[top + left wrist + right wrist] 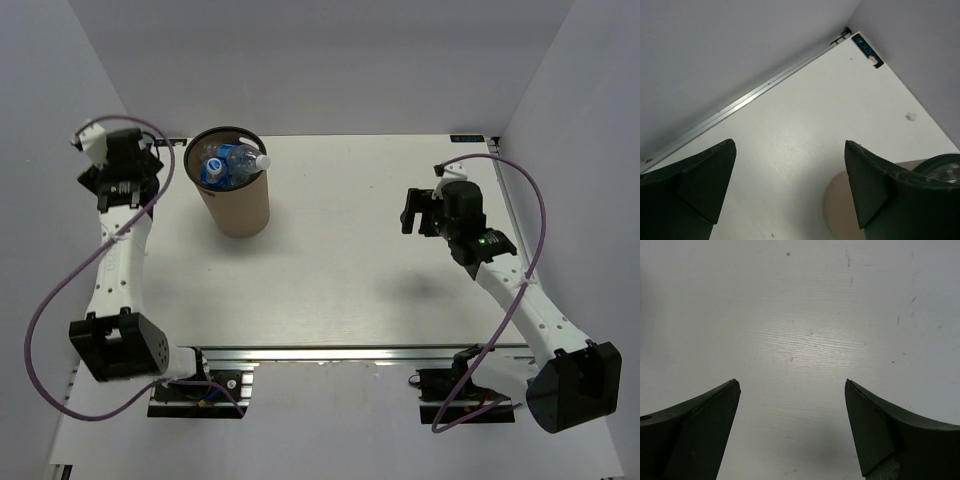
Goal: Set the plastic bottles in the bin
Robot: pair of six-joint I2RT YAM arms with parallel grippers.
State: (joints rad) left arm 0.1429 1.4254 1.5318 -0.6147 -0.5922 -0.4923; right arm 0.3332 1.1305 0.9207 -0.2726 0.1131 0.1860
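Observation:
The tan bin stands at the back left of the table. Several plastic bottles with blue labels lie inside it, one white cap resting at the rim. My left gripper hangs open just left of the bin's rim, with nothing between its fingers. In the left wrist view the left gripper shows bare table between its fingers, and the bin's wall sits behind the right finger. My right gripper hovers open over the right half of the table. The right wrist view shows the right gripper above bare tabletop.
White walls close in the table at the back and both sides. A small blue tag sits at the back right corner, seen also as the blue tag. A metal rail runs along the near edge between the arm bases.

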